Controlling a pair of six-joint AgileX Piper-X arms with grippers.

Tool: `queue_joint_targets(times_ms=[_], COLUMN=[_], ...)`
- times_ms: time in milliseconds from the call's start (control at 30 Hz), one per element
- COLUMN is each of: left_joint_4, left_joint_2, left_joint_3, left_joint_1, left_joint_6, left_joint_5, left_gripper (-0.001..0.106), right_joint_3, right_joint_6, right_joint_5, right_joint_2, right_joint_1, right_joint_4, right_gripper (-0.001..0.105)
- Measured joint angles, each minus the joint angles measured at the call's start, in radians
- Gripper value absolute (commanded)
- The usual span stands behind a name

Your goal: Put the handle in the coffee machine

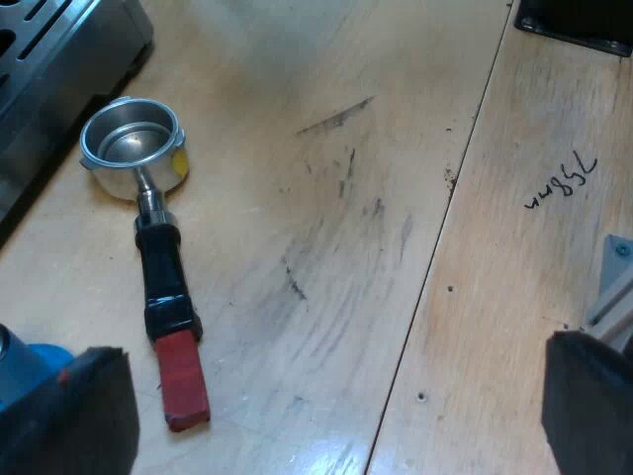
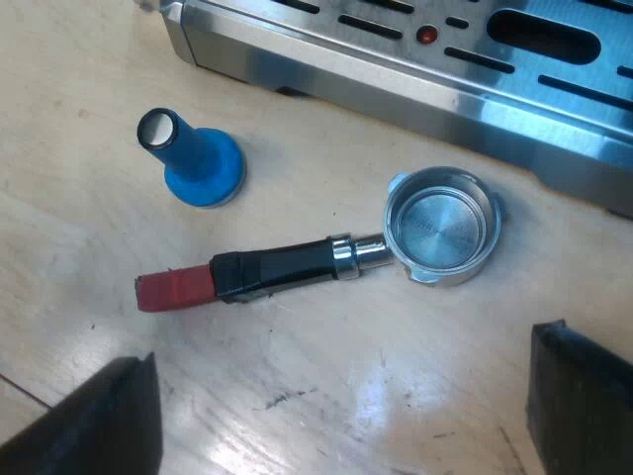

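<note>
Bright, even light covers the pale worktop, with white glare close by the right claw and only soft, faint shadow beneath the holder.

The metal holder lies loose and flat. Its round basket is empty, mouth up, and sits just beside the slotted steel base of the espresso machine, not touching it. Its dark handle, which ends in red, points away from the machine.

Machine cut off; tamper partly behind left tool finger.
</note>
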Motion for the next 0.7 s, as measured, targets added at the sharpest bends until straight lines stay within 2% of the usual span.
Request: queue_joint_targets(times_ms=[200,367,433,700], left_joint_4=[-0.03,-0.06,-0.105,-0.181], left_joint_2=[0.055,0.167,0.219,0.334], left_joint_3=[0.019,0.019,0.02,0.02], left_joint_1=[0.0,0.0,0.0,0.0], left_joint_6=[-0.047,-0.054,-0.054,-0.033], left_joint_5=[0.0,0.0,0.0,0.0], left_gripper=[0.085,0.085,0.085,0.085], right_joint_3=[0.0,0.0,0.0,0.0], right_joint_6=[-0.06,-0.06,-0.06,-0.061], right_joint_5=[0.0,-0.008,-0.008,-0.016], right_joint_2=[0.0,0.0,0.0,0.0], right_joint_1=[0.0,0.0,0.0,0.0], right_joint_4=[0.0,0.001,0.001,0.001], right_gripper=[0.076,0.076,0.076,0.076])
